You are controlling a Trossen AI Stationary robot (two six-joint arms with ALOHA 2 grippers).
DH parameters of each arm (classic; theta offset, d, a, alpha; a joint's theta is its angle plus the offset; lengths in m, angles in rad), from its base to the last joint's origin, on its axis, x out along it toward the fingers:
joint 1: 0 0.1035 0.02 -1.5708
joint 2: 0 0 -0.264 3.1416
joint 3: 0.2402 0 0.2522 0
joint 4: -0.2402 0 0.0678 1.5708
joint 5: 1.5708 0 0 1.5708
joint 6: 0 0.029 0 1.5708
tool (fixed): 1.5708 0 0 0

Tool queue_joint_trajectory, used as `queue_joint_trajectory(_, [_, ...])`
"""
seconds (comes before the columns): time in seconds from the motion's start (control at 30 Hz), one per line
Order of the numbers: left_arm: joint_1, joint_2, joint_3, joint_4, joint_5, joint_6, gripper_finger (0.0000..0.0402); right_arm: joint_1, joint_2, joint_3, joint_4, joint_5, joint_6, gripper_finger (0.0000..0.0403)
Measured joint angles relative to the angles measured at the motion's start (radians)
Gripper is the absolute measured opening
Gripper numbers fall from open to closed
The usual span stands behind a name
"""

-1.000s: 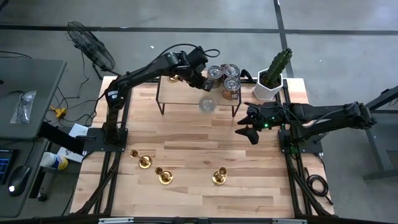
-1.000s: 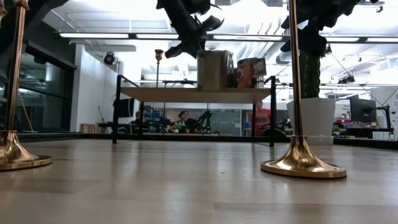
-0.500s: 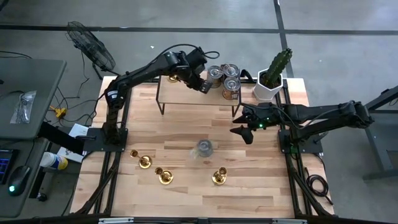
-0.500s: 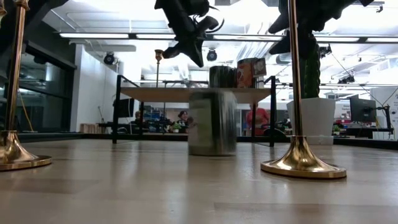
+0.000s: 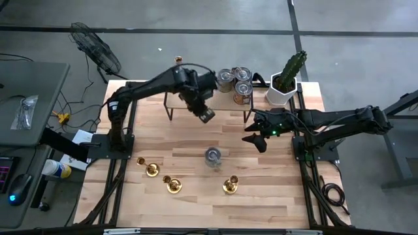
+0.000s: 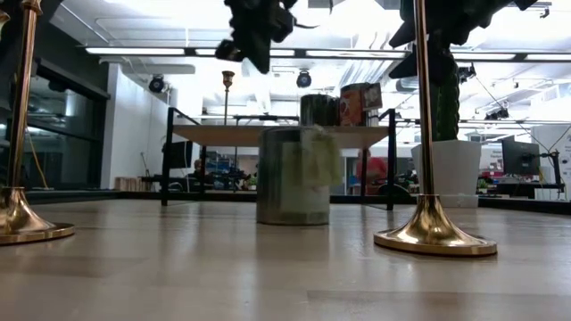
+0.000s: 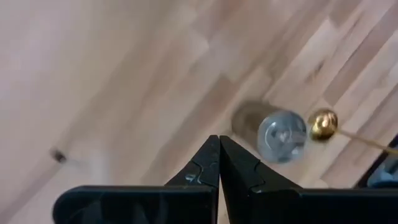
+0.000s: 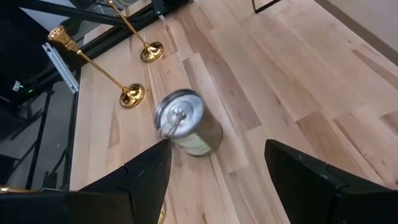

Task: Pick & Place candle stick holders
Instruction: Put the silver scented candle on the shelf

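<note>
**A:** What stands nearest on the counter (image 5: pixel 261 196)?

**B:** Three candle stick holders along the near edge: one (image 5: pixel 152 170) toward the left arm's side, another (image 5: pixel 173 185) just beside it, and a third (image 5: pixel 229 186) farther toward the right. A silver-topped tin can (image 5: pixel 213 155) stands upright a little behind them, touching none.

**A:** And the arms?

**B:** The right gripper (image 8: pixel 214 180) hovers over the counter beyond the can, jaws spread wide with nothing between them. The left gripper (image 7: pixel 219 163) hangs above the counter in front of the black-framed shelf (image 5: pixel 175 98), jaws pressed together, holding nothing.

**A:** Farther back?

**B:** A fourth candle stick holder (image 6: pixel 227 85) stands on the shelf toward the left arm's end. Three more cans (image 5: pixel 236 81) cluster at the shelf's other end. A potted cactus (image 5: pixel 287 79) in a white pot sits at the far right corner.
</note>
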State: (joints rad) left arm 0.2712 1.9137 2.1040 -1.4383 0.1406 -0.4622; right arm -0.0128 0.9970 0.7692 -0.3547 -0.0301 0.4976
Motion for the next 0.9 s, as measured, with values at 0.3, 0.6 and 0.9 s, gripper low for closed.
queue_joint_trajectory(0.3, [-0.14, 0.027, -0.039, 0.057, -0.064, -0.13, 0.0, 0.0, 0.0, 0.0, -0.003, 0.0, 0.005, 0.0252])
queue_joint_trajectory(0.6, [-0.191, 0.106, -0.054, 0.109, -0.01, 0.024, 0.006, 0.0, 0.0, 0.0, -0.01, -0.03, 0.007, 0.0252])
queue_joint_trajectory(0.9, [-0.212, 0.204, -0.054, 0.103, -0.049, 0.116, 0.0196, 0.0, 0.0, 0.0, -0.029, -0.052, 0.014, 0.0252])
